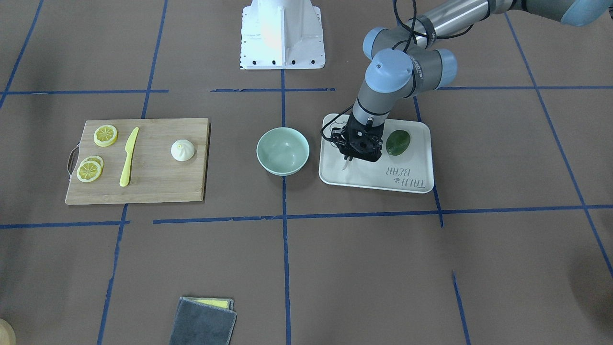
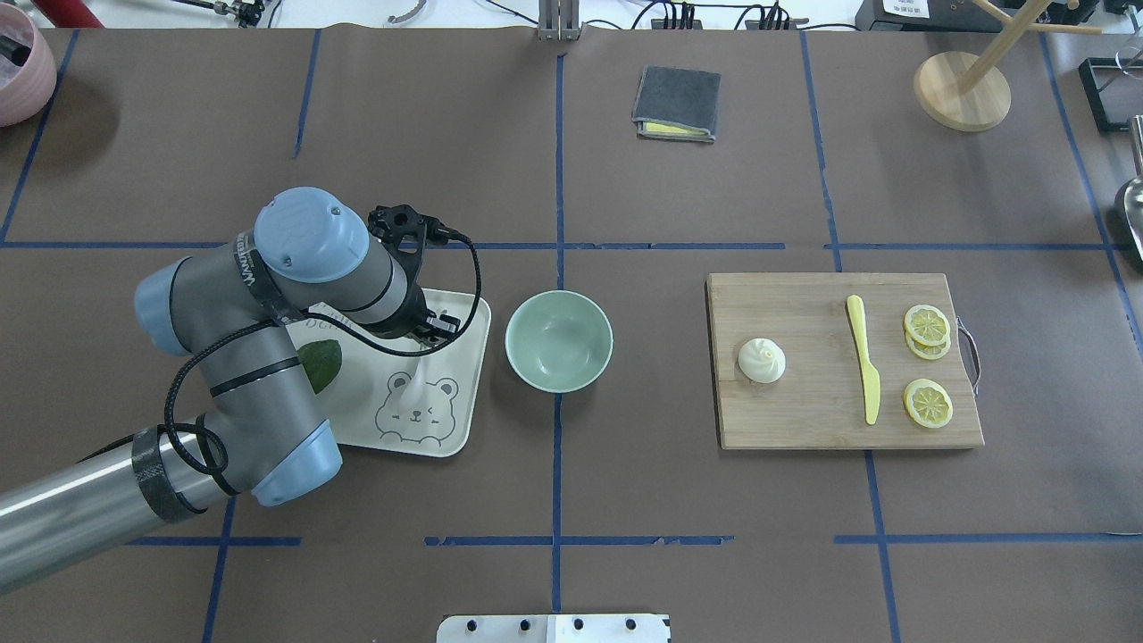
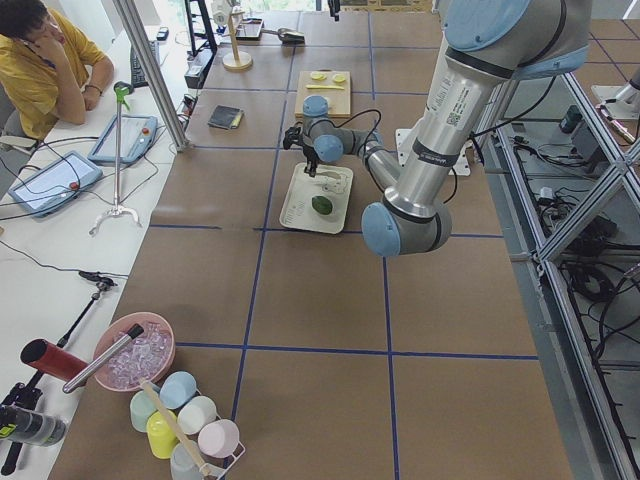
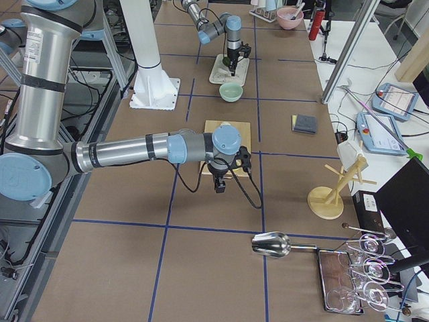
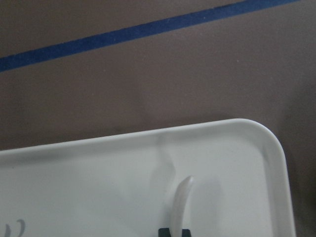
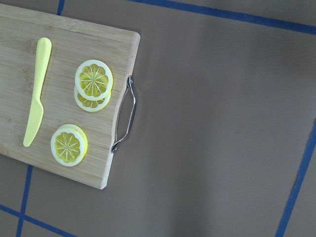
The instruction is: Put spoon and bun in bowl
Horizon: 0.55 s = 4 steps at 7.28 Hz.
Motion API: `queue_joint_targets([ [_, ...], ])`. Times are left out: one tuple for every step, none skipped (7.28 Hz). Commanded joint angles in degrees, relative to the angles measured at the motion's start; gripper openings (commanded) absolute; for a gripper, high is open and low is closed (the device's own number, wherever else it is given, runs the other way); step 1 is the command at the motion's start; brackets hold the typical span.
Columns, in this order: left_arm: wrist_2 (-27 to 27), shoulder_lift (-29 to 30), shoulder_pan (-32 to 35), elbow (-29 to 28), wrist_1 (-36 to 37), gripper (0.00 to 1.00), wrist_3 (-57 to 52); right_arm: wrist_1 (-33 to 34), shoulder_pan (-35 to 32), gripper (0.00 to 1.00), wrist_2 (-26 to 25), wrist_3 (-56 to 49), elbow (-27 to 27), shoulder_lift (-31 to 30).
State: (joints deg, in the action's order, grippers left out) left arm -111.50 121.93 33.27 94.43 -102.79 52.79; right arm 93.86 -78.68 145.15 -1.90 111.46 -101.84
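Note:
My left gripper (image 1: pixel 347 160) hangs over the beige bear tray (image 1: pixel 407 178) and is shut on the off-white spoon (image 1: pixel 345 166). In the left wrist view the spoon (image 5: pixel 180 201) sticks out from between the black fingertips (image 5: pixel 162 231), just above the tray's corner (image 5: pixel 98 187). The mint-green bowl (image 1: pixel 282 151) stands empty beside the tray, toward the table's middle (image 2: pixel 559 340). The white pleated bun (image 1: pixel 182 150) sits on the wooden cutting board (image 1: pixel 158 184). My right gripper (image 4: pixel 220 182) shows only in the exterior right and left views, above the board's outer end; I cannot tell its state.
A dark green oval fruit (image 1: pixel 398 142) lies on the tray. A yellow plastic knife (image 1: pixel 128 157) and lemon slices (image 1: pixel 105 135) lie on the board. A folded grey cloth (image 1: pixel 203 323) lies near the operators' edge. A wooden stand (image 2: pixel 962 89) is at the far right.

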Motion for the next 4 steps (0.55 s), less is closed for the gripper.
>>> queue_joint_targets([
  [0.05, 5.92, -0.05, 1.11, 1.72, 0.00, 4.47, -0.25, 0.54, 1.00, 0.75, 3.29, 0.51, 0.06],
  [0.05, 10.65, -0.22, -2.81, 1.28, 0.00, 6.08, -0.43, 1.16, 1.00, 0.66, 3.48, 0.78, 0.06],
  [0.14, 14.09, -0.23, -6.50, 0.49, 0.00, 7.05, -2.43, 1.94, 1.00, 0.66, 4.00, 0.78, 0.06],
  [0.31, 14.73, -0.40, -9.85, -4.56, 0.00, 8.28, -3.06, 2.13, 1.00, 0.66, 5.40, 0.78, 0.06],
])
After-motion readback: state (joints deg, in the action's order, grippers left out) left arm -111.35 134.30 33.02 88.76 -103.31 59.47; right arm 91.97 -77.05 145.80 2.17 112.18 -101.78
